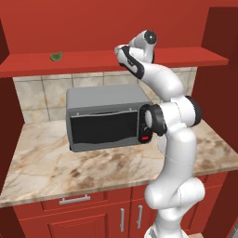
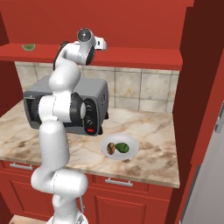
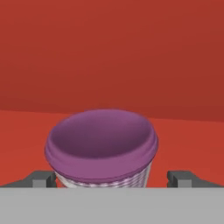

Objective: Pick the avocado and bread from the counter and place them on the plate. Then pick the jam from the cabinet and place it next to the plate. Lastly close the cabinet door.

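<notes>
Red cabinet shelf [image 3: 183, 131] carries the small purple round-topped jam jar [image 3: 101, 146] between the spread tips of the claw [image 3: 112, 178], empty; judged light, rigid, smooth-sided, best pinched across its lower body.

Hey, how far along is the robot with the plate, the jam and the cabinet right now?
Done: avocado and bread lie on the plate. In hand: the open gripper brackets the jam on the cabinet shelf, not yet gripping. Left: grasp it, set it beside the plate, close the cabinet door.
</notes>
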